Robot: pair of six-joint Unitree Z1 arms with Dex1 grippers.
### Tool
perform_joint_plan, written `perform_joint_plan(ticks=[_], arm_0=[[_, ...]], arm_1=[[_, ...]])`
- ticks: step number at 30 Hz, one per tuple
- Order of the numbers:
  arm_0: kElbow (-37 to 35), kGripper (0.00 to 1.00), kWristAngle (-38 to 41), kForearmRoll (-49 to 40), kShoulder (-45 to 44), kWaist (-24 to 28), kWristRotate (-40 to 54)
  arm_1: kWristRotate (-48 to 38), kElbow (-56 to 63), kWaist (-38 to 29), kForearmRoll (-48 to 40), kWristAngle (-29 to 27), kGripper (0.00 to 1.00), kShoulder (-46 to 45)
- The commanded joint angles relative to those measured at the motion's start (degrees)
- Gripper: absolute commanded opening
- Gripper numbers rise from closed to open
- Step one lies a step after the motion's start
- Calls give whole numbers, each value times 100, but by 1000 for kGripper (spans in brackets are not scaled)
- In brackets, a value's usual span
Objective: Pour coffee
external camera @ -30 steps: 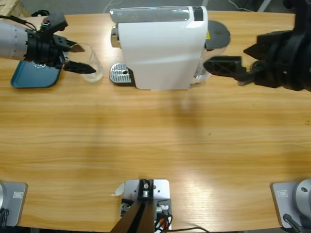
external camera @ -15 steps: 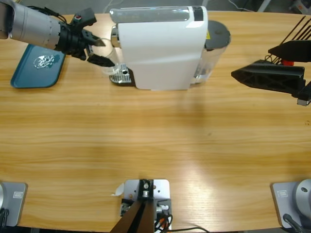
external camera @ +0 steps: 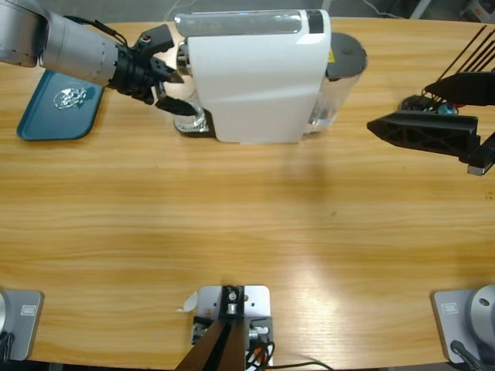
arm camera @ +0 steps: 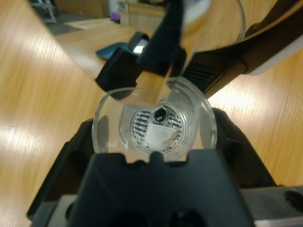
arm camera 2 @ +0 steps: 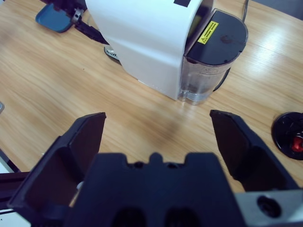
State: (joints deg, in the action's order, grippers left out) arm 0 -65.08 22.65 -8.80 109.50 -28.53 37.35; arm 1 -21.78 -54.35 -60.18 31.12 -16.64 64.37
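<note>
L hand (external camera: 176, 91) clamps glass cup (arm camera: 155, 124) at machine (external camera: 255, 73); R hand (arm camera 2: 158, 142) apart.

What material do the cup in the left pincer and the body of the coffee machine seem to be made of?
The cup looks like clear glass or clear plastic: the metal drip grille shows through its bottom. The coffee machine body appears to be glossy white plastic, with soft light reflections; its water tank looks like transparent plastic.

Long wooden table (external camera: 247, 224); on it, white coffee machine (external camera: 255, 77) beside left gripper (external camera: 172, 89), blue tray (external camera: 58, 108) left of that gripper.
</note>
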Motion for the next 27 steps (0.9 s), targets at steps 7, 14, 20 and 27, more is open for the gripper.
perform_joint_plan(ticks=[7,14,20,27], arm_0=[[-94,477,101,-17,423,-133,-237],[-13,996,166,-26,365,-135,-307],[27,996,168,-22,237,-38,-255],[224,995,207,-20,-197,259,-237]], arm_1=[[59,285,-47,71,-23,1000,42],[-28,381,-47,17,-23,1000,97],[-81,369,-47,57,-41,1000,107],[-116,364,-47,70,-39,1000,172]])
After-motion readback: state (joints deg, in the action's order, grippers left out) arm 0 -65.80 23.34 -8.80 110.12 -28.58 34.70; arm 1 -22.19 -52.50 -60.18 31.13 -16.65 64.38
